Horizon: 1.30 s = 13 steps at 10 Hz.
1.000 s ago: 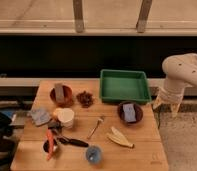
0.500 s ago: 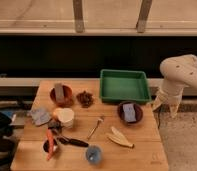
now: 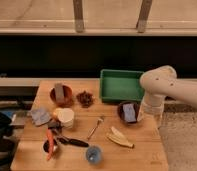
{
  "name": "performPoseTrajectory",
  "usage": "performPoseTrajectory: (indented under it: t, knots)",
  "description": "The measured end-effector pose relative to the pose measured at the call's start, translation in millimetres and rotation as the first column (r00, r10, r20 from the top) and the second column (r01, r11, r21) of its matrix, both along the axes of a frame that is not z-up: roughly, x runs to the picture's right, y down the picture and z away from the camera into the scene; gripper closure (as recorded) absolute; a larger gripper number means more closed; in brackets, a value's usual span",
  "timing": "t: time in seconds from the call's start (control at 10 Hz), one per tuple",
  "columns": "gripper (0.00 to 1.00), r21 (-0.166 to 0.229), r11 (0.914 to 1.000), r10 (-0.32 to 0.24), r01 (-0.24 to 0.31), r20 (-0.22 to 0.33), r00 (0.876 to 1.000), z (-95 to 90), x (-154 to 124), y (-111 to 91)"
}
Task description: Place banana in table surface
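Gripper (image 3: 151, 116) is hanging at the end of the white arm off the table's right edge, just right of the brown bowl (image 3: 128, 112). I cannot tell how far open it is, but it is carrying nothing.

The banana (image 3: 119, 138) is lying flat on the table surface (image 3: 142, 156), near the front right, apart from the gripper and touching nothing that I can make out. By my reading, the reach for the banana is still under way, so doing the step well is coming down to clearing the bowl while moving in and down over the fruit. A low sweep leftward would be risking the bowl first, then the fruit. The fork (image 3: 96, 127) is lying just left of the banana, the blue cup (image 3: 93, 154) is standing nearer the front, and the green tray (image 3: 121, 85) is sitting at the far side.
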<state>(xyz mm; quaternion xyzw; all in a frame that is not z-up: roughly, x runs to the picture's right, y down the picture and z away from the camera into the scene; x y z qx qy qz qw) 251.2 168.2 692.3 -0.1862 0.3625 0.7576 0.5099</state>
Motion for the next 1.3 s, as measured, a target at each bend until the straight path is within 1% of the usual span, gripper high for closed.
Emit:
performPoseTrajectory:
  t: [0.1, 0.2, 0.3, 0.4, 0.5, 0.6, 0.7, 0.8, 0.9, 1.0, 1.1, 1.2, 1.3]
  knots:
    - [0.38, -0.016, 0.9997, -0.02, 0.02, 0.041, 0.999, -3.9, -19.0, 12.5]
    - [0.38, -0.022, 0.9991, -0.035, 0.036, 0.066, 0.997, -6.8, -29.3, 18.7]
    - [0.38, -0.022, 0.996, -0.083, 0.087, 0.131, 0.988, -15.2, -49.4, 28.5]
    - [0.38, -0.012, 0.9897, -0.137, 0.142, 0.201, 0.97, -23.7, -67.1, 34.4]
    - [0.38, 0.008, 0.9736, -0.22, 0.228, 0.3, 0.928, -33.4, -87.9, 39.9]
    - [0.38, 0.038, 0.9559, -0.284, 0.291, 0.369, 0.885, -43.4, -101.5, 44.2]
    - [0.38, 0.062, 0.9357, -0.34, 0.347, 0.418, 0.842, -52.2, -107.4, 50.0]
    - [0.38, 0.082, 0.9213, -0.375, 0.38, 0.449, 0.811, -57.4, -113.4, 52.6]
    - [0.38, 0.095, 0.9128, -0.393, 0.397, 0.467, 0.792, -59.0, -118.1, 53.7]
    - [0.38, 0.095, 0.9126, -0.394, 0.398, 0.468, 0.791, -59.0, -118.4, 53.8]
    - [0.38, 0.088, 0.9136, -0.39, 0.397, 0.468, 0.793, -57.7, -117.7, 54.6]
    - [0.38, 0.085, 0.9098, -0.395, 0.406, 0.48, 0.783, -53.2, -121.6, 57.0]
    - [0.38, 0.083, 0.9018, -0.406, 0.424, 0.499, 0.766, -44.0, -129.5, 59.9]
